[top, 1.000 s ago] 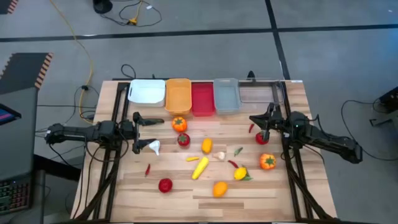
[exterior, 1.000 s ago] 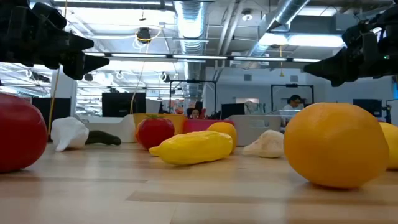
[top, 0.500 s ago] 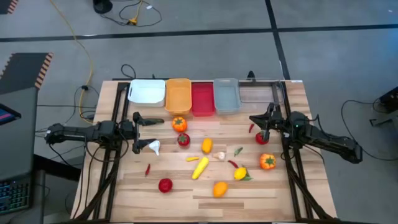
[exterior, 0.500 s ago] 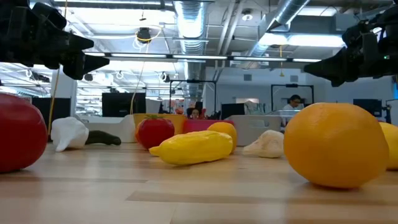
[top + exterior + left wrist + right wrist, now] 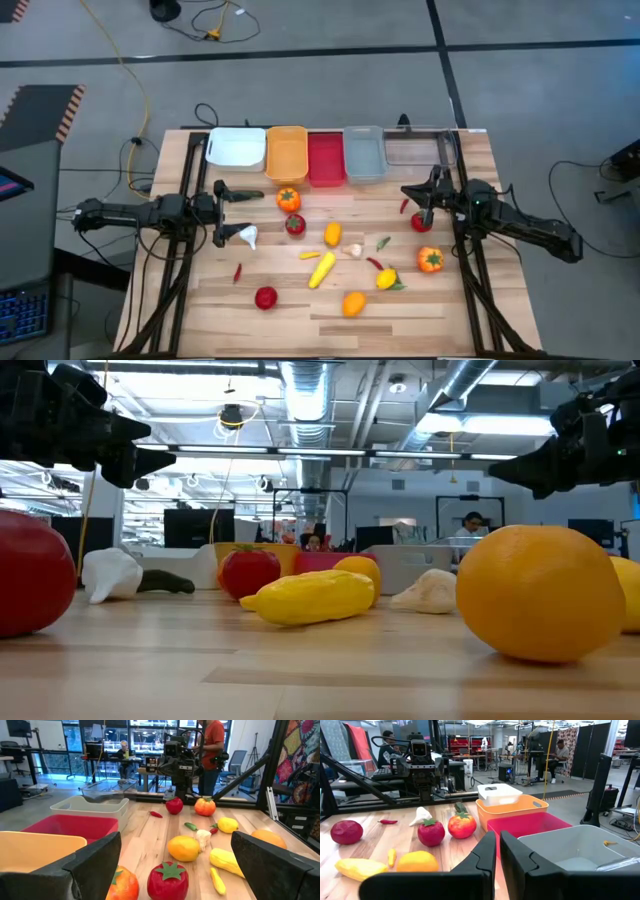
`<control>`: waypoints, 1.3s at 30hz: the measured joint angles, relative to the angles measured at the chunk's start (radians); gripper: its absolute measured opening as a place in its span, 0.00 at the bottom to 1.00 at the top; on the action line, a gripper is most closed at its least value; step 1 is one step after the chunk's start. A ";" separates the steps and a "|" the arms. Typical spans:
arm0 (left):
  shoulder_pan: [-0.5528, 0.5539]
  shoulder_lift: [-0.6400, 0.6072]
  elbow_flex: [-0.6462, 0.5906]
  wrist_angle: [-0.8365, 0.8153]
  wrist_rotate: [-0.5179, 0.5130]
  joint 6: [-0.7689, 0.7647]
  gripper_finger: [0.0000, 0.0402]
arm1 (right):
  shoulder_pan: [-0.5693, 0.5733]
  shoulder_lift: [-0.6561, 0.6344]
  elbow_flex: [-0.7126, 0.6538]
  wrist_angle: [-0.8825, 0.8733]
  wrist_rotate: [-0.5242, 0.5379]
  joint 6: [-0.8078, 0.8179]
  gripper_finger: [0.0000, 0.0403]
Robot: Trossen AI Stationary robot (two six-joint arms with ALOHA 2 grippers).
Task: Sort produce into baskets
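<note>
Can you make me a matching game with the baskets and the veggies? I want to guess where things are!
Things:
1. white basket
2. clear basket
3. white garlic
4. orange pepper

Places:
A. right end of the basket row
B. on the table by the left gripper
C. left end of the basket row
D. on the table near the right arm's side, in front of a red tomato

Pairs: 1-C, 2-A, 3-B, 4-D
</note>
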 joint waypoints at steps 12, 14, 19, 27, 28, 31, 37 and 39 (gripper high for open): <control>0.000 0.000 0.000 0.000 -0.006 0.092 0.91 | 0.000 0.000 -0.001 0.015 0.008 -0.090 0.13; 0.000 0.000 0.000 0.000 -0.005 0.071 0.91 | 0.000 0.000 -0.003 0.033 0.008 -0.090 0.13; 0.000 0.000 0.000 0.000 -0.006 0.061 0.91 | 0.000 0.000 -0.003 0.052 0.007 -0.089 0.13; 0.000 0.000 0.000 0.000 -0.007 0.009 0.91 | 0.000 0.000 -0.003 0.061 0.013 0.026 0.16; 0.000 0.000 0.000 0.000 -0.007 0.003 0.91 | 0.000 0.000 -0.003 0.061 0.022 0.044 0.17; 0.000 0.000 0.000 0.000 -0.008 0.001 0.91 | 0.000 0.000 -0.003 0.063 0.043 0.105 0.23; 0.000 0.000 0.000 0.000 -0.008 0.000 0.91 | 0.000 0.000 -0.003 0.063 0.058 0.171 0.48; 0.000 0.000 0.000 0.000 -0.008 -0.001 0.91 | 0.000 0.000 -0.002 0.063 0.058 0.176 0.58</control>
